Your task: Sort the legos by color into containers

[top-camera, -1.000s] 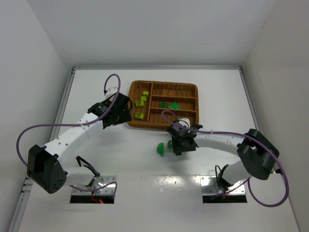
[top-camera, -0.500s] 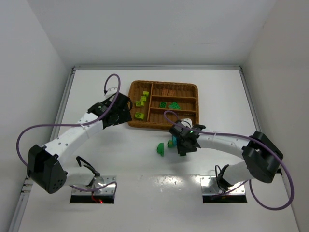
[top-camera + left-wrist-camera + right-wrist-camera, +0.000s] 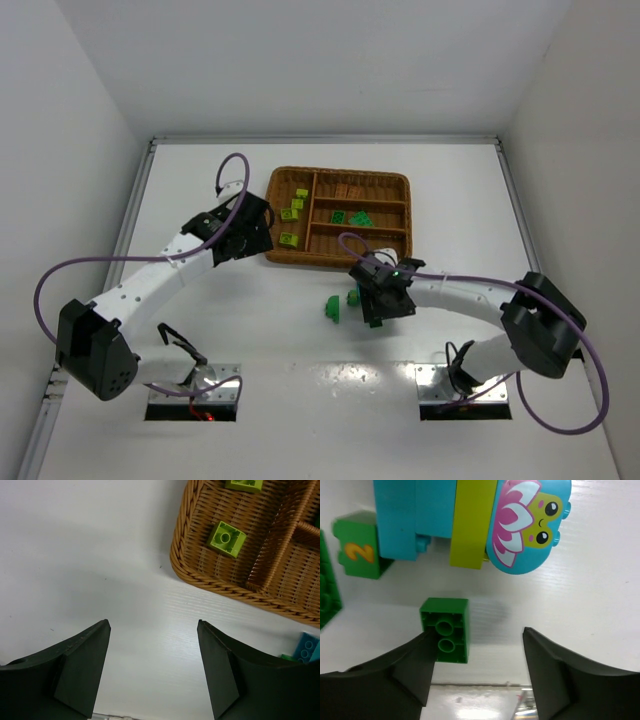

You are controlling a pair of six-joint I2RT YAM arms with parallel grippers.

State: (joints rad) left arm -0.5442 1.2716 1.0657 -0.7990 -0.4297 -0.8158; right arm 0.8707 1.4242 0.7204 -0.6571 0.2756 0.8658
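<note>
The wicker tray (image 3: 275, 215) stands at the table's middle back; lime bricks (image 3: 291, 213) lie in its wide left section, orange-brown (image 3: 348, 190) and dark green (image 3: 350, 217) ones in narrow sections. My right gripper (image 3: 372, 312) is open in front of the tray. In the right wrist view its jaws (image 3: 476, 635) stand wide apart, a dark green brick (image 3: 445, 630) lying hollow side up by the left finger. Beyond it lie cyan bricks (image 3: 400, 515), a lime piece (image 3: 470, 525) and a cyan frog-print piece (image 3: 530, 525). My left gripper (image 3: 262, 240) is open and empty (image 3: 152, 625) at the tray's left front corner.
A green brick marked 2 (image 3: 357, 552) and another dark green piece (image 3: 326, 592) lie left of the cyan cluster. A loose green brick (image 3: 333, 308) sits on the table left of the right gripper. A lime brick (image 3: 226, 538) shows in the tray (image 3: 210, 582).
My right gripper shifted a little right and back toward the tray, then slightly forward again over the loose bricks. The left arm has not moved.
</note>
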